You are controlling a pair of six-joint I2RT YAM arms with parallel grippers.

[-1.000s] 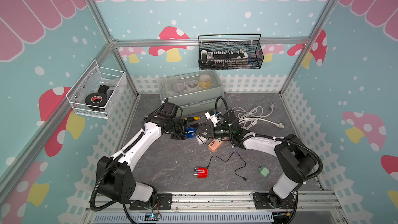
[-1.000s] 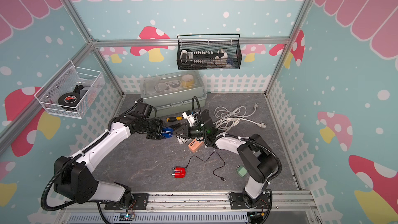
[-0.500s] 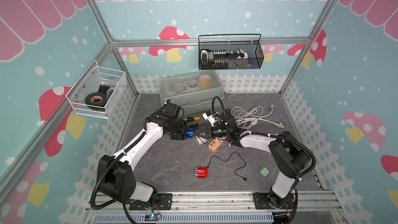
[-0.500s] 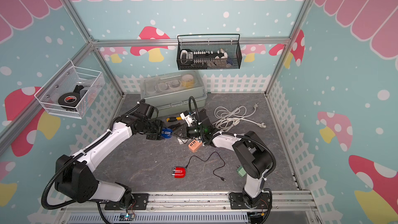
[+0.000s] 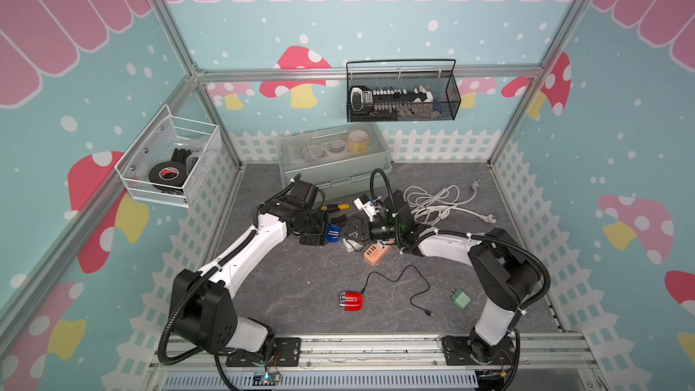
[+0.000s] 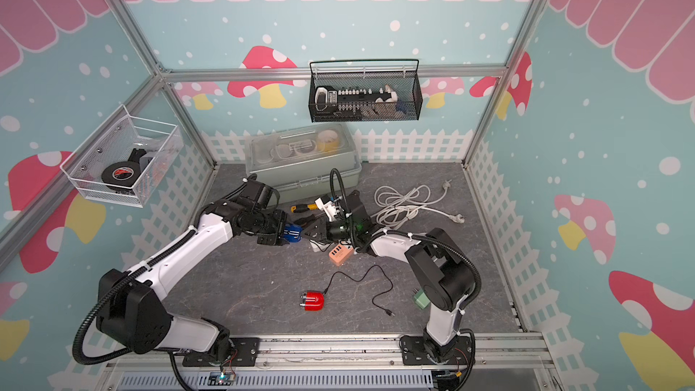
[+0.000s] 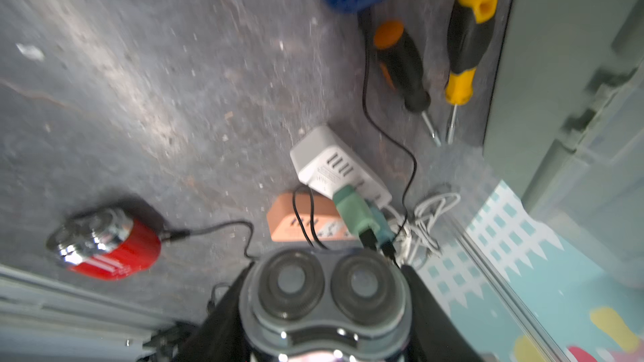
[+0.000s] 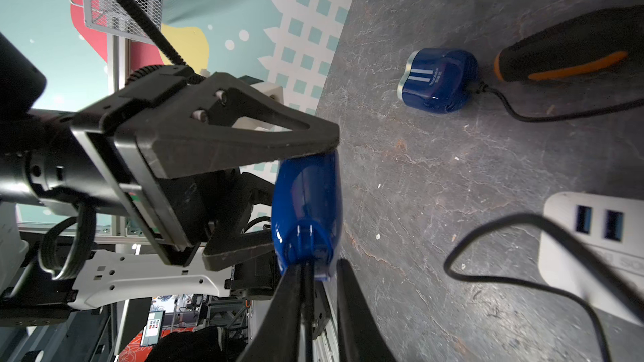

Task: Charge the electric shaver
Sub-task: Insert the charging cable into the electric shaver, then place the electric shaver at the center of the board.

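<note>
Grey stone-look worktop lies under the job, and just above its middle the left gripper is clamped on the blue shaver, its twin cutting heads facing back toward that arm's wrist camera. The right gripper meets the shaver's base, where the black charging plug sits at the socket. The right jaws stand parted around the plug rather than pinching it, so I judge it is being let go. Whether it is fully seated cannot be told.

The far end of that lead seems to run toward the green adapters in the white power strip, though which cable is which is unclear. If both ends are home, what probably remains is setting the shaver down.

A second blue shaver rests on the surface nearby with its own lead. A red shaver sits nearer the front, and its cable end lies loose. An orange hub touches the strip, and a white cord is coiled behind it. Farther back stands a lidded box. A black basket and a white basket hang on the mushroom-patterned walls.
</note>
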